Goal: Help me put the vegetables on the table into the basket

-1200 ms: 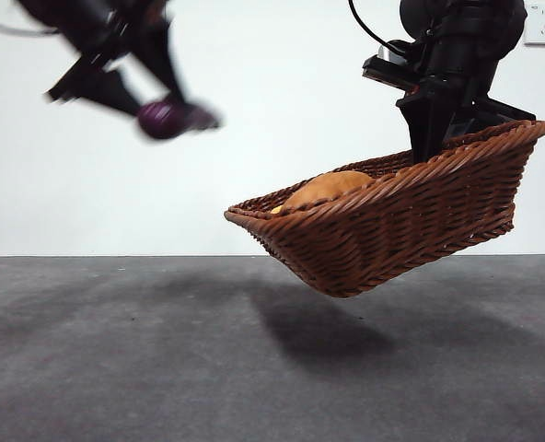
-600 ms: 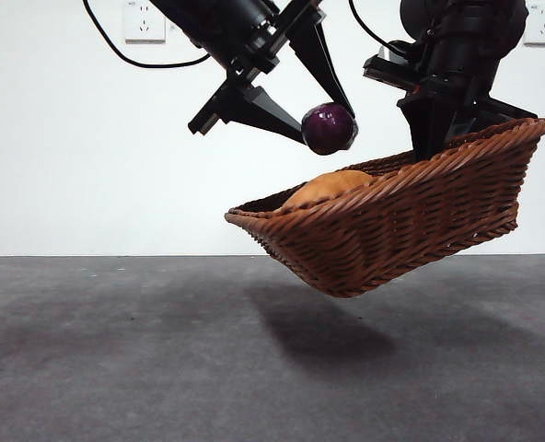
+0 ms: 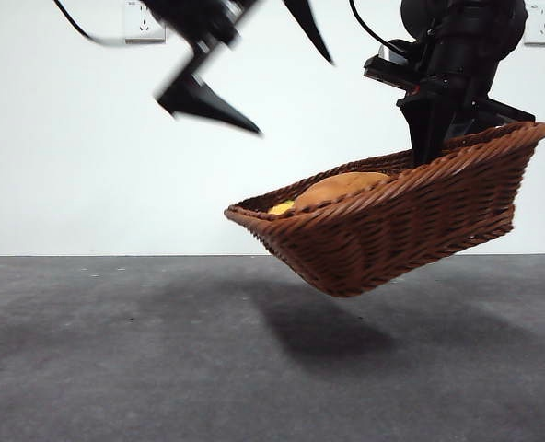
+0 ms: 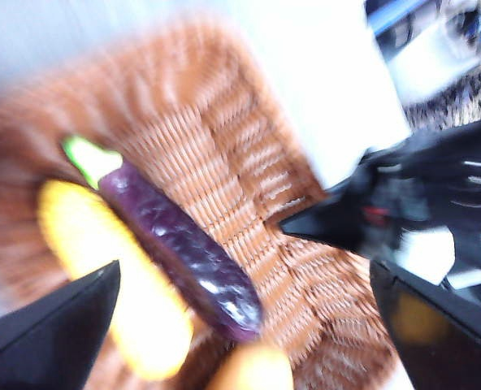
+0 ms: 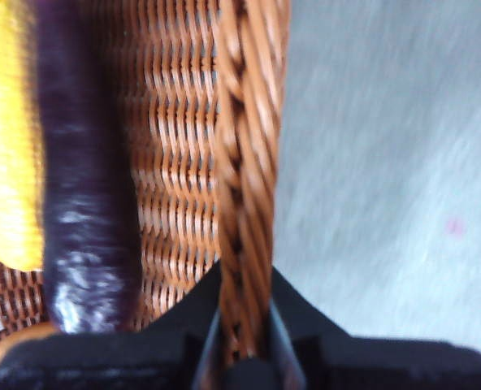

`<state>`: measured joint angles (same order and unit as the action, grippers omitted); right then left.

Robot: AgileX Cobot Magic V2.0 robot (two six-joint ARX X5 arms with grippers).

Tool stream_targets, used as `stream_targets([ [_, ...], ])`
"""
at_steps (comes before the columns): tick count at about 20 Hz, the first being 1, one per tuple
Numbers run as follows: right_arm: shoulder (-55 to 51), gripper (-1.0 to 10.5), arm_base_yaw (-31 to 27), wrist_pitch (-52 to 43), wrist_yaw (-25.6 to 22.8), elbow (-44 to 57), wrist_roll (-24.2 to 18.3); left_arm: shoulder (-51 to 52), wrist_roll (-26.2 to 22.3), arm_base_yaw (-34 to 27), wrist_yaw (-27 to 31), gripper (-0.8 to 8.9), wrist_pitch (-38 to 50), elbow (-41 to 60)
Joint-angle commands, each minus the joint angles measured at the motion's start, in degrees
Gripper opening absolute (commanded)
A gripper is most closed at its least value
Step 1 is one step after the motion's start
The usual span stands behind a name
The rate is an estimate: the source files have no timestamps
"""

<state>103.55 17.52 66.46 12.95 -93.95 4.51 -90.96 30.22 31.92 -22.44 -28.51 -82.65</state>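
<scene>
Right gripper (image 5: 244, 357) clamped on braided rim of brown woven wicker basket (image 3: 411, 226); left gripper (image 3: 254, 64) spread, empty. Inside: glossy purple eggplant (image 4: 184, 252), yellow corn cob (image 4: 110, 284).

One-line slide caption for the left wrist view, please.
Open left gripper above the basket, with eggplant beside corn.

Basket (image 3: 411, 216): brown woven wicker, shallow, flared sides, braided rim; tilted, one end higher, hanging clear above the table.
Eggplant (image 4: 184, 252): dark purple, glossy, green stem; lying inside the basket, lengthwise beside the corn.
Corn cob (image 4: 110, 284): yellow; lying in the basket, touching the eggplant.
Potato (image 3: 339, 187): orange-brown, rounded; showing above the basket rim.
Table (image 3: 116, 359): dark grey, matte, mottled.
</scene>
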Motion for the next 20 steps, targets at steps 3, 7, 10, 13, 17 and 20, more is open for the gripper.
stream_targets([
  [3, 0.2, -0.2, -7.1, -2.0, 2.0, 0.2, -2.9, 15.4, -17.4, -0.5, 10.1, -0.08, -18.2, 0.3],
  [7, 0.7, -0.2, -14.2, -6.2, 7.1, 0.2, -5.2, 26.4, -20.4, 2.8, 21.8, -0.08, -38.9, 0.3],
  [10, 3.3, -0.2, -18.3, -8.4, 14.1, 0.1, -5.2, 32.9, -17.7, 4.4, 24.0, -0.08, -44.8, 0.3],
  [13, 7.8, -0.2, -19.1, -9.4, 16.9, 0.0, -5.2, 38.4, -15.0, 5.7, 23.5, -0.04, -47.0, 0.4],
  [17, 13.4, -0.2, -19.0, -11.7, 17.8, 0.0, -4.7, 42.3, -13.0, 7.5, 23.5, -0.04, -47.1, 0.4],
  [20, 15.6, -0.2, -19.1, -13.1, 17.8, 0.0, -4.7, 43.8, -11.8, 8.2, 21.8, -0.04, -47.1, 0.4],
])
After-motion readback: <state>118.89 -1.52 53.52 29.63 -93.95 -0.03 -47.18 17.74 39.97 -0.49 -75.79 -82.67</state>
